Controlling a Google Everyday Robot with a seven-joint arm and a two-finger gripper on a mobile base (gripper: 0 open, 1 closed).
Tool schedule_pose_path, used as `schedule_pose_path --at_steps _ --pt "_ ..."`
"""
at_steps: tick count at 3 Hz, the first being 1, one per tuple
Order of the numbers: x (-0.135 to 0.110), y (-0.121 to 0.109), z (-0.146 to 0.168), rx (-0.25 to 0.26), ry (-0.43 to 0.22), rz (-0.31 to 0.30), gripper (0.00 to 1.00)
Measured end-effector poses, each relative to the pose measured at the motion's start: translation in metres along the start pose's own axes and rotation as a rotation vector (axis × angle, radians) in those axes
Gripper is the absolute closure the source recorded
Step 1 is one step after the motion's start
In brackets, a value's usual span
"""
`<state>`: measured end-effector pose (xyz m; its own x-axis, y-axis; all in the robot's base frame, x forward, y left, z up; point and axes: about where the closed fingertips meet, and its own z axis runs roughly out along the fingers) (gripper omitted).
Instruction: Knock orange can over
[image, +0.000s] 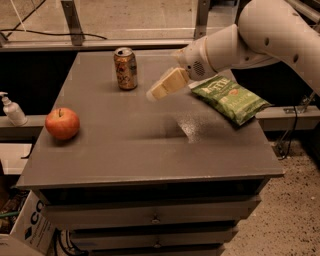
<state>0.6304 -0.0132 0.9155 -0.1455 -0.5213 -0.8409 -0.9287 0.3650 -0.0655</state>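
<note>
Grey table (125, 160): can (125, 68) is standing upright at back.
Gripper (159, 89) is hovering just right of it; its opening, can't tell.

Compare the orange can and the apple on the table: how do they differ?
The orange can is a tall cylinder with a silver top and patterned label; the apple is round and plain red-orange. The orange can stands upright near the table's far edge; the apple sits near its left edge. The claw hovers right of the orange can, far from the apple. Both rest on the table.
</note>
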Motion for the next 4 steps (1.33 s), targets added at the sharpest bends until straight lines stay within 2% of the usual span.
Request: schedule_pose_path --at_steps 1,2,3,4 --pt "-0.008 -0.028 0.016 0.079 -0.059 -0.068 0.0" --pt "-0.023 -0.055 0.037 0.128 -0.113 -0.128 0.0" --pt "-0.033 -0.08 0.068 0.132 -0.139 -0.159 0.0" --pt "-0.042 -0.097 0.1 0.106 -0.147 -0.169 0.0"
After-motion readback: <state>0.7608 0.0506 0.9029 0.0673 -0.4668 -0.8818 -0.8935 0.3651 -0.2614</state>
